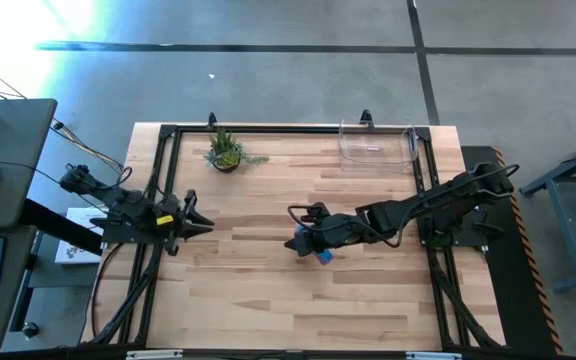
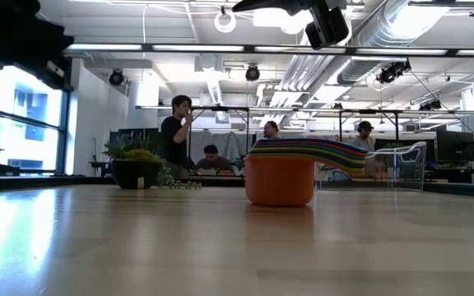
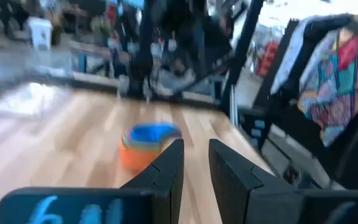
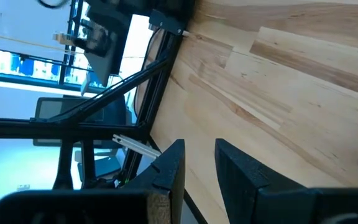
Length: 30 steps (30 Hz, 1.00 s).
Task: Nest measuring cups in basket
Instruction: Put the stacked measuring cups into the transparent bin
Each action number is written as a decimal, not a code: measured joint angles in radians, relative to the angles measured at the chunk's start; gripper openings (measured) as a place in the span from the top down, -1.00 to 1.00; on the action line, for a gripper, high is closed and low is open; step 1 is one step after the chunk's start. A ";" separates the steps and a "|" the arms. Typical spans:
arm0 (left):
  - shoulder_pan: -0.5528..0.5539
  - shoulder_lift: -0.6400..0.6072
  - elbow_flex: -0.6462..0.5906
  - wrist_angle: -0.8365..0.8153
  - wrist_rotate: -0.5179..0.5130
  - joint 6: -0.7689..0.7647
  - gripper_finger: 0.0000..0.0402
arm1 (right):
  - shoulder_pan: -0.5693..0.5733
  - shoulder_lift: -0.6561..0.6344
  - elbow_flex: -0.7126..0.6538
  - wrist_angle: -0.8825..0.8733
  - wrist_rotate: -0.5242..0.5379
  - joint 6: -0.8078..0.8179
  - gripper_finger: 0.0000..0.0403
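Note:
The measuring cups (image 2: 280,181) stand nested in one stack on the table's middle, the orange one outermost on the wood, with their coloured handles (image 2: 327,153) fanned to one side. In the high view only a blue bit of the cups (image 1: 324,257) shows beside the right arm. My right gripper (image 1: 298,242) hovers well above the stack, partly open and empty, pointing toward the table's left. In its own wrist view the right gripper (image 4: 194,155) holds nothing. My left gripper (image 1: 196,222) moves, partly open, near the left edge, and the left wrist view shows the stack (image 3: 145,143) ahead of it. The clear basket (image 1: 378,145) stands at the far right corner.
A small potted plant (image 1: 226,152) stands at the far edge, left of centre. The black frame rails (image 1: 168,180) run along the table's sides. Bare wood lies between the stack and the basket (image 2: 401,164). People sit and stand in the room beyond the table.

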 joint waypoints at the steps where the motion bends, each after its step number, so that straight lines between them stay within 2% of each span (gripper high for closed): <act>1: 0.000 0.001 -0.019 -0.001 0.011 -0.007 0.68 | 0.000 0.000 0.000 0.000 -0.004 0.000 0.60; 4: 0.000 0.003 -0.055 0.043 0.042 -0.035 0.68 | 0.000 0.000 0.000 0.000 -0.024 0.000 0.60; 7: 0.000 0.009 -0.065 0.080 0.117 -0.023 0.68 | 0.000 0.000 0.000 -0.001 -0.036 -0.001 0.60; 10: 0.001 0.013 -0.070 0.075 0.120 -0.024 0.68 | 0.000 0.000 0.000 -0.004 -0.052 -0.008 0.60; 24: 0.001 0.033 -0.070 0.076 0.120 -0.040 0.68 | 0.026 -0.002 0.000 0.009 -0.046 -0.276 0.60; 30: 0.001 0.033 -0.070 0.076 0.120 -0.040 0.68 | 0.015 -0.002 0.004 0.073 -0.064 -0.380 0.60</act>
